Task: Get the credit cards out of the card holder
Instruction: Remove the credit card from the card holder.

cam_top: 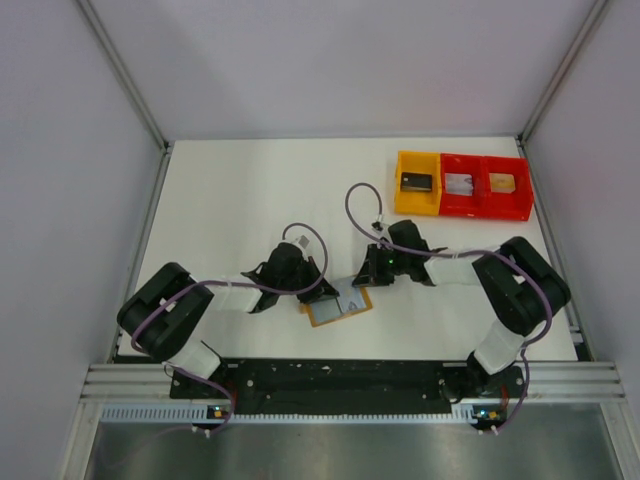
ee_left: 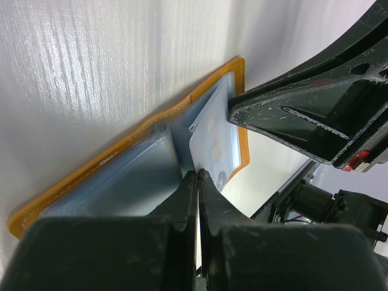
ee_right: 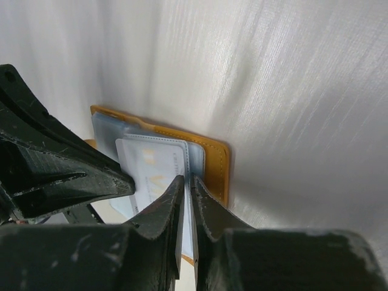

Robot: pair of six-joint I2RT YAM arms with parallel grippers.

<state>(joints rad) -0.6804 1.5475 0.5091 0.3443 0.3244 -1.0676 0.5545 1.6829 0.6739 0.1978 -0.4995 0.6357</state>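
Close to the near edge of the white desk (cam_top: 250, 190), between the two arms, a small tan-orange leather-like bifold card holder (ee_left: 115, 182) lies opened flat with its grey-blue inner face up. Its long axis runs roughly left to right in the overhead view, the right end tipped slightly away.

A thin pale grey-blue credit card (ee_right: 151, 170) sits on the holder's right half. It looks partly out of its pocket, though how far I cannot tell.

The left end effector (ee_left: 197, 177) is clenched with nothing between its fingers. Its tips press down on the inner face just beside the fold, which looks like pinning the holder in place.

The right end effector (ee_right: 185, 185) comes in from the far-right side. Its jaws are almost together over the card's outer edge, and a pale sliver between them appears to be that edge, so I judge it to be gripping the card. The right arm is therefore the nearer one to the card. The pull seems to need to run along the holder's long axis, away from the fold and the left end effector.

Faint gold marks show on the card; nothing is legible, and no brand can be read anywhere.

Well apart at the far right stand a yellow plastic tray (cam_top: 418, 157) and a red plastic tray (cam_top: 525, 190).
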